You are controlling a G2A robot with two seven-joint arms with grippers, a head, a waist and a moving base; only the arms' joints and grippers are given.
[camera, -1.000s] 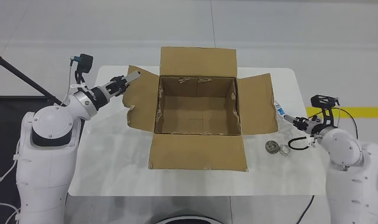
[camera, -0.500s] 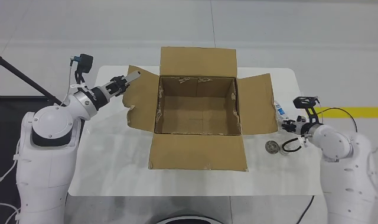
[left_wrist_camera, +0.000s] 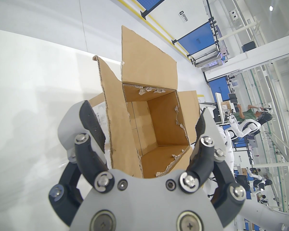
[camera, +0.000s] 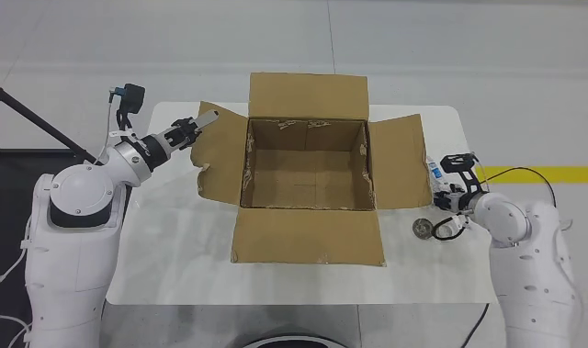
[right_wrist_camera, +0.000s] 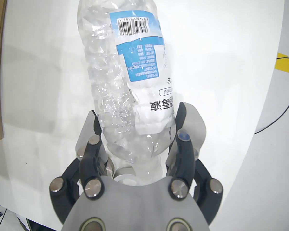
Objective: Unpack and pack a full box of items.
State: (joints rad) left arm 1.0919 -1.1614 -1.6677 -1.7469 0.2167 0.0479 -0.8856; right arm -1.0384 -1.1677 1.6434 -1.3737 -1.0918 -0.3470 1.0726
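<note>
Between closing right jaws, clear bottle [right_wrist_camera: 125, 73]

We cannot make out the small round thing [camera: 424, 227] on the table [camera: 184, 247] near the box's [camera: 308, 178] right flap; it is too small to name. In the right wrist view the bottle's [right_wrist_camera: 125, 73] neck and cap lie hidden behind the right gripper's [right_wrist_camera: 139, 116] body. From above, we see the bottle as a mere sliver at the flap's edge. In the left wrist view the left flap hides the box's near wall.
</note>
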